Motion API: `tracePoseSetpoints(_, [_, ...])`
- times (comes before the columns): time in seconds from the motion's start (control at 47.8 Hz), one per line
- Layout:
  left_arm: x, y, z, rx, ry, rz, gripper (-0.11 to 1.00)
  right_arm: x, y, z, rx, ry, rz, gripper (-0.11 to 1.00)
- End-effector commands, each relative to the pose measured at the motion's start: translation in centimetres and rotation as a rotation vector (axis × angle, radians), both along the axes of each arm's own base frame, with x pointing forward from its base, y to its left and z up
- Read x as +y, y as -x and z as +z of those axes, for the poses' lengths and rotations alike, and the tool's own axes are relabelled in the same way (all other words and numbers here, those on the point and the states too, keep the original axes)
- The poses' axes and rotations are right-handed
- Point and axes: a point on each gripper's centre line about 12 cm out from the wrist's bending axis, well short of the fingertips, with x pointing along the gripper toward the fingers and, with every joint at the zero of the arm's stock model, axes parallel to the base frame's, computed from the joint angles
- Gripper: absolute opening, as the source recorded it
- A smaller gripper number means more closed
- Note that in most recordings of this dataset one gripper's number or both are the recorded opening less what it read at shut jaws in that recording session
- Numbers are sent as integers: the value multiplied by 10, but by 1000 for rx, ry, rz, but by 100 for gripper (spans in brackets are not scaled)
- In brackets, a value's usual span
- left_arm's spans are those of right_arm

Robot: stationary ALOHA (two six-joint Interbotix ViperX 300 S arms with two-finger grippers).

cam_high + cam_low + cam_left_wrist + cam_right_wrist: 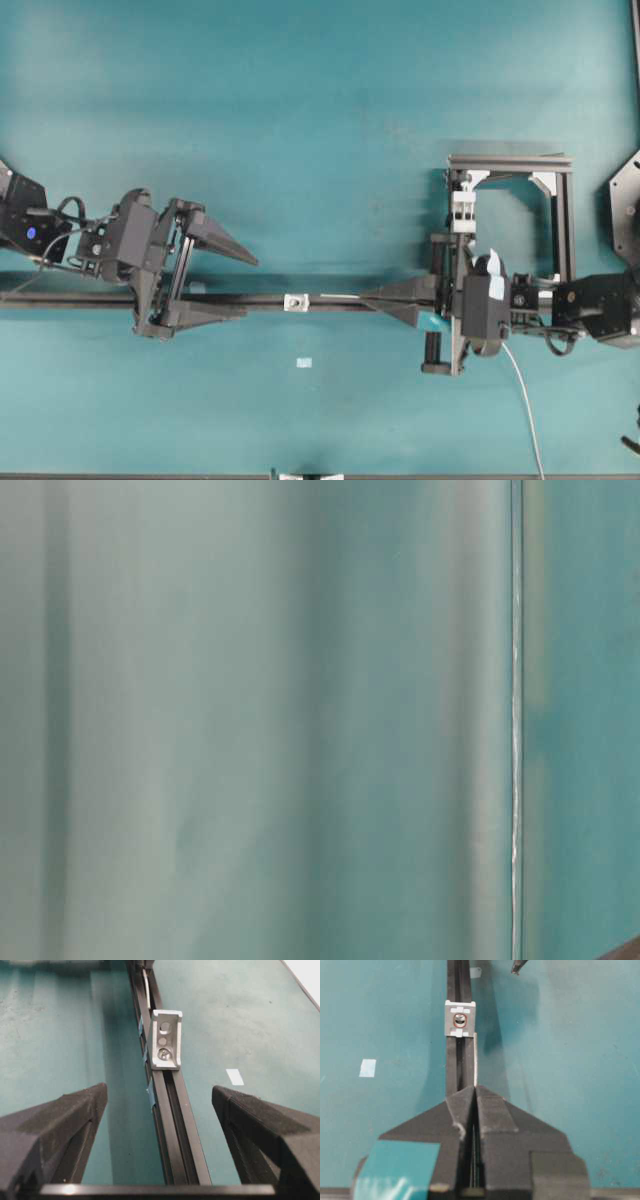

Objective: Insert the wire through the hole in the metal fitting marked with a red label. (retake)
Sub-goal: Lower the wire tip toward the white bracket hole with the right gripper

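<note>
1. Overhead view: the metal fitting (295, 301) is seated on the black rail (80, 297). The left gripper (247, 285) is spread wide across the rail. The right gripper (365, 297) is pressed together on the wire (335, 297), whose tip lies just beside the fitting.
2. Table-level view: only a blurred teal surface is shown.
3. Left wrist view: the fitting (166, 1040) is seen ahead between the open fingers (60, 1125).
4. Right wrist view: the red-ringed hole (459, 1020) is seen beyond the wire (475, 1060).
</note>
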Motion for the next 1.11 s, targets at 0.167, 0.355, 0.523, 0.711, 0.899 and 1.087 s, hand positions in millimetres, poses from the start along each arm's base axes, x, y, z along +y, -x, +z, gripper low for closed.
tracePoseSetpoints(0.167, [-2, -3, 6, -27, 6, -4, 74, 5, -4, 4, -29, -7, 3, 3])
tracePoseSetpoints(0.355, [-2, -3, 6, -27, 5, -5, 74, 9, -9, -1, -36, -1, 0, 3])
tracePoseSetpoints(0.523, [-1, -4, 6, -27, 6, 1, 74, 9, -10, -5, -28, 4, 1, 3])
tracePoseSetpoints(0.711, [-1, -4, 6, -29, 5, -2, 74, 9, -10, -5, -32, 5, -1, 3])
tracePoseSetpoints(0.899, [-1, -6, 7, -33, 7, 3, 73, 8, -9, -5, -36, 9, -3, 3])
tracePoseSetpoints(1.087, [-1, -8, 8, -39, 8, 1, 74, 8, -9, -3, -48, 12, -3, 3])
